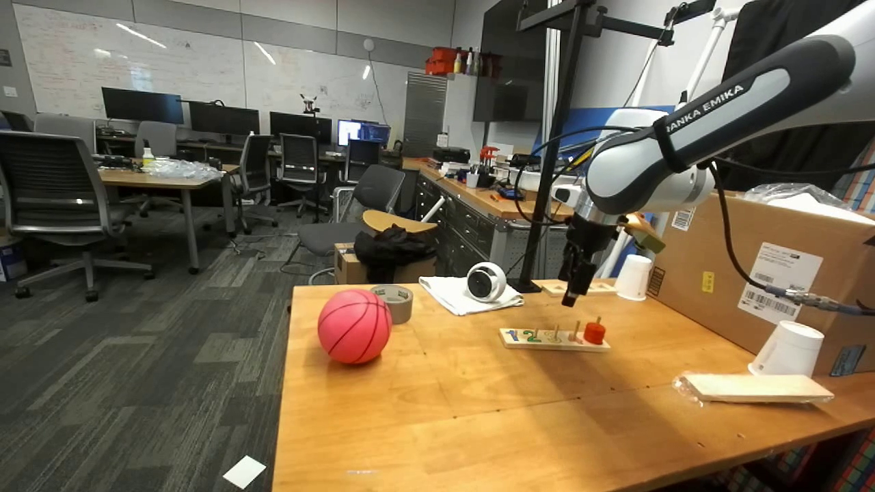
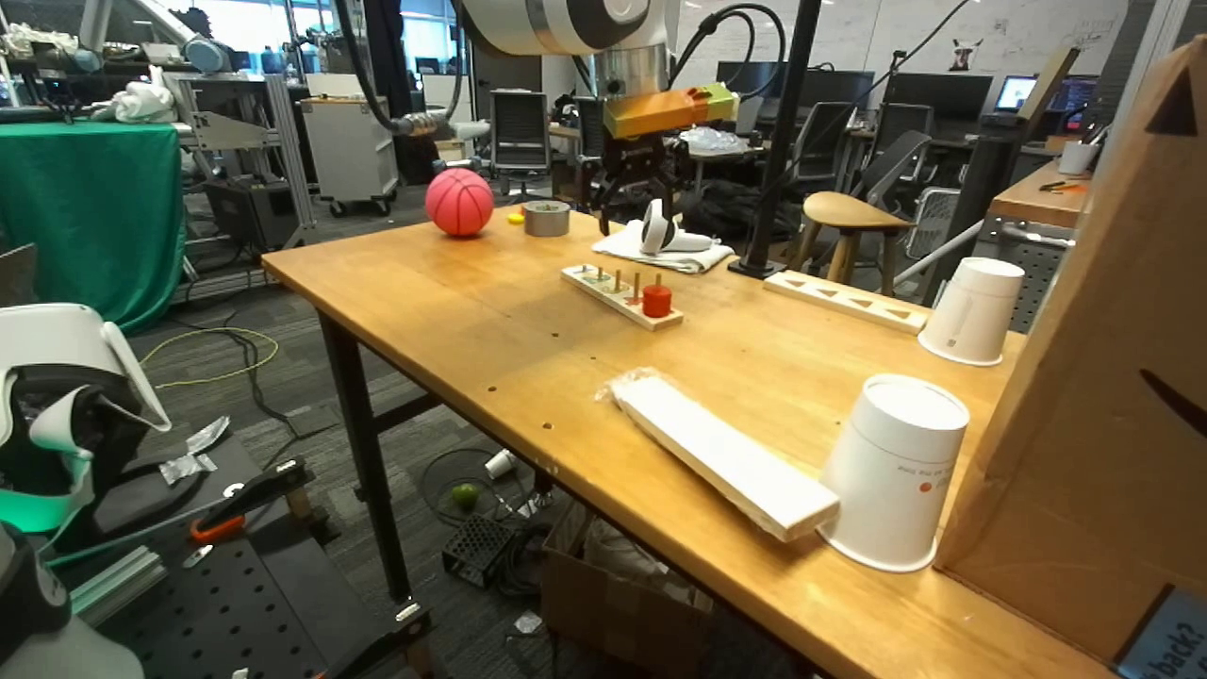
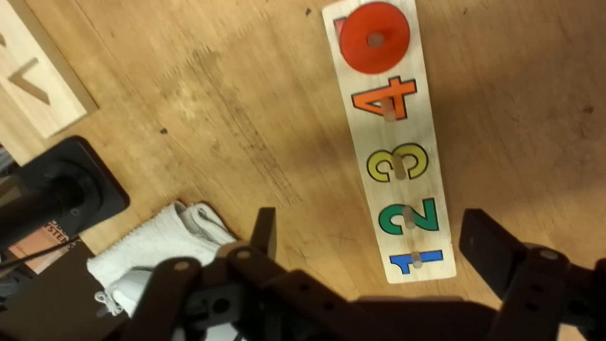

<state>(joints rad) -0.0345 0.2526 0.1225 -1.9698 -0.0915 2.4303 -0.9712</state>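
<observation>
My gripper [image 3: 370,213] stands open in the wrist view, with nothing held between its fingers. Beneath it lies a pale wooden peg board [image 3: 378,132] printed with coloured numerals; its end with the blue 1 shows between the fingertips, apart from them as far as I can tell. Bare upright pegs rise from numerals 1 to 4. Over the peg at the far end sits a round red piece [image 3: 364,57], which looks like a short cylinder or stack in both exterior views. In an exterior view the gripper [image 1: 570,301] hangs above and behind the board [image 1: 547,344].
A pink ball [image 1: 355,326] and a tape roll [image 1: 402,307] are at one table end. A white device [image 1: 486,282] rests on a folded cloth [image 1: 448,294] beside a black pole. White cups [image 2: 896,471], a wrapped plank [image 2: 717,453] and a large carton [image 1: 724,273] stand opposite.
</observation>
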